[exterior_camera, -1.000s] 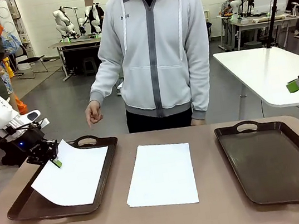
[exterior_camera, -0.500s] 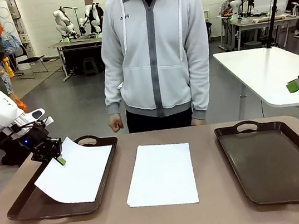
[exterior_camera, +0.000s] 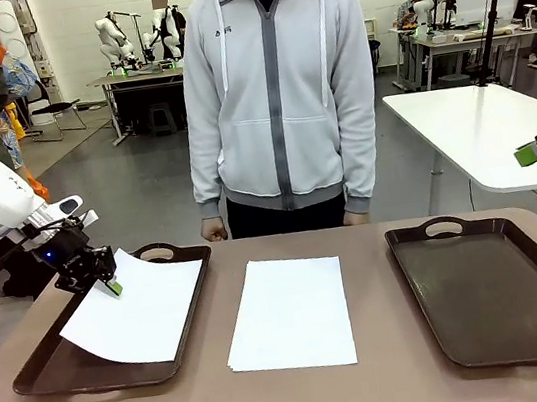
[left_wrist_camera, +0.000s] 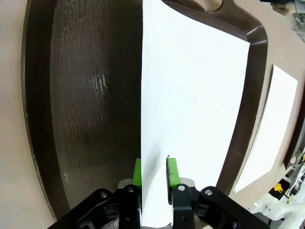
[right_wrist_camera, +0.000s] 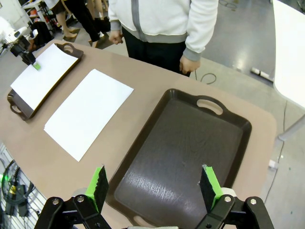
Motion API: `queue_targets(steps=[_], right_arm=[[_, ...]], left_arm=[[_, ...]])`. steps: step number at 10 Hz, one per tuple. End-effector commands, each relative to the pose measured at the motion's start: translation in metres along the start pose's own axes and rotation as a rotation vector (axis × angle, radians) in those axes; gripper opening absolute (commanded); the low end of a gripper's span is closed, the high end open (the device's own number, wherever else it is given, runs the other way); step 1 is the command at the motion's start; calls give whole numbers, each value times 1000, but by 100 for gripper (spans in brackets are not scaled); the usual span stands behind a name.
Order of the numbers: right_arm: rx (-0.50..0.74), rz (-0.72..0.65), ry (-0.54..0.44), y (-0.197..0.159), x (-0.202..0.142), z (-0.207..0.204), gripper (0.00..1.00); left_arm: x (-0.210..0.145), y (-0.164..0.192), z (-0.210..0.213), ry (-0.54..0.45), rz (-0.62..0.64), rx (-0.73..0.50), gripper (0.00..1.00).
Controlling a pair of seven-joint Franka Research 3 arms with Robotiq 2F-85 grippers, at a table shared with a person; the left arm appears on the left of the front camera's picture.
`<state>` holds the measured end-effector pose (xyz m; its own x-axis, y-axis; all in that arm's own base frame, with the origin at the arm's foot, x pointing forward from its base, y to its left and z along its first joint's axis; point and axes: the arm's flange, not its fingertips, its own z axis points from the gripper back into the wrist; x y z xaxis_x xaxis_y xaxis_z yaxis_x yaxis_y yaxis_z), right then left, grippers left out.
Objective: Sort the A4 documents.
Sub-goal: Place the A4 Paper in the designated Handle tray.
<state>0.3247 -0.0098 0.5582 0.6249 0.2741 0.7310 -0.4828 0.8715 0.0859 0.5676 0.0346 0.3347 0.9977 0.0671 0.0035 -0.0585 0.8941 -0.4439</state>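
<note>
Brown table is carrying dark brown handled left tray and right tray, white A4 paper stack lying between. One white sheet is resting in left tray (left fingers straddling its edge, slightly apart); right fingers are hovering wide apart, up by right tray.

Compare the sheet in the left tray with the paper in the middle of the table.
The tray sheet lies in the left tray; the middle paper lies on the bare table. The tray sheet sits skewed, one edge raised between the left gripper's parted jaws; the middle paper lies flat, nothing touching it. Both are plain white rectangles.
</note>
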Motion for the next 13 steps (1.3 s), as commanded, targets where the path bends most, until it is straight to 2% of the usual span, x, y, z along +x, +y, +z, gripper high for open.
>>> queue_targets(steps=[1, 2, 3, 4, 5, 6, 7, 10, 12, 13], right_arm=[[13, -3, -4, -1, -1, -1, 100], [13, -3, -4, -1, -1, -1, 100], [13, -3, -4, -1, -1, -1, 100], [13, -3, -4, -1, -1, -1, 100], [13, -3, -4, -1, -1, -1, 100], [13, -3, -4, -1, -1, -1, 100], [13, -3, -4, -1, -1, -1, 100], [13, -3, -4, -1, -1, -1, 100], [13, -3, -4, -1, -1, -1, 100], [13, -3, -4, -1, -1, -1, 100]], left_arm=[[-1, -4, 9, -5, 0, 39, 60], [-2, -7, 13, -8, -8, 60, 43], [-4, -8, 17, -8, -10, 95, 79], [-6, -11, 20, -11, -15, 103, 62], [-7, -15, 22, -13, -24, 117, 99], [-8, -18, 25, -17, -33, 123, 82], [-8, -21, 26, -20, -40, 124, 100], [-10, -26, 25, -23, -32, 125, 100], [-10, -29, 24, -7, 87, 71, 100], [-5, -22, 25, -13, -32, 89, 100]])
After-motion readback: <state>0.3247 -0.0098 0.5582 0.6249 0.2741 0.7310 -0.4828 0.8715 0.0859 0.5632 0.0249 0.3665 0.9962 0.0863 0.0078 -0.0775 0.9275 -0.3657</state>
